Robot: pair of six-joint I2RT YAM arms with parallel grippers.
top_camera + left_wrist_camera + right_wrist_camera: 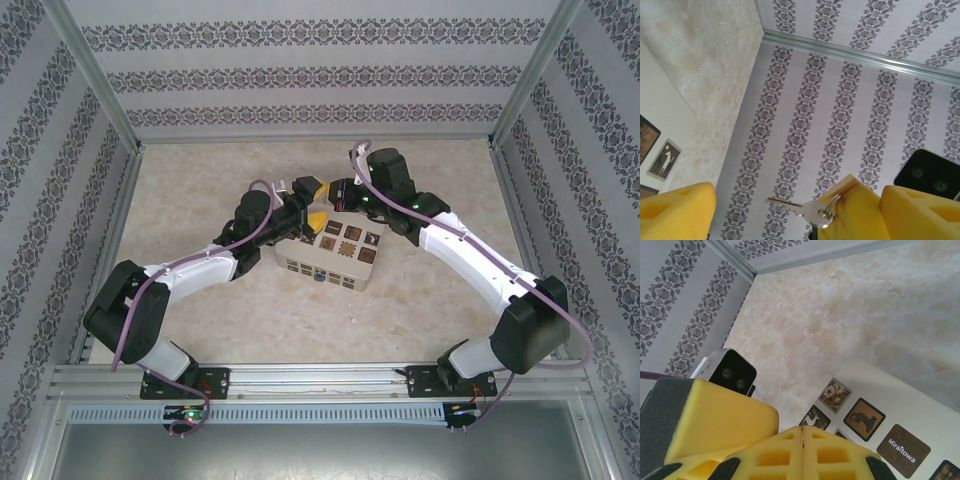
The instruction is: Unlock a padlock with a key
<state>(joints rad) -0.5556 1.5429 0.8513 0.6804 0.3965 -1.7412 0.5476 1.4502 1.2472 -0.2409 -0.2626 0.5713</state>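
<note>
The one word that can be read is "Miraitowa", in white letters on a dark brown square (pixel 903 450) on the top face of the cream box (pixel 940 415). The neighbouring squares carry small pictures. From the top camera, the box's markings are too small to read.

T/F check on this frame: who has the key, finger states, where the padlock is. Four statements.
1. The right gripper has its fingers shut on the key. True.
2. The left gripper is clamped shut. False: its fingers stand wide apart, with the key between them.
3. The key is inserted in the padlock. False: the padlock sits at the near side of the cream box, while the key is held up in the air.
4. The cream box carries dark picture squares on top. True.
</note>
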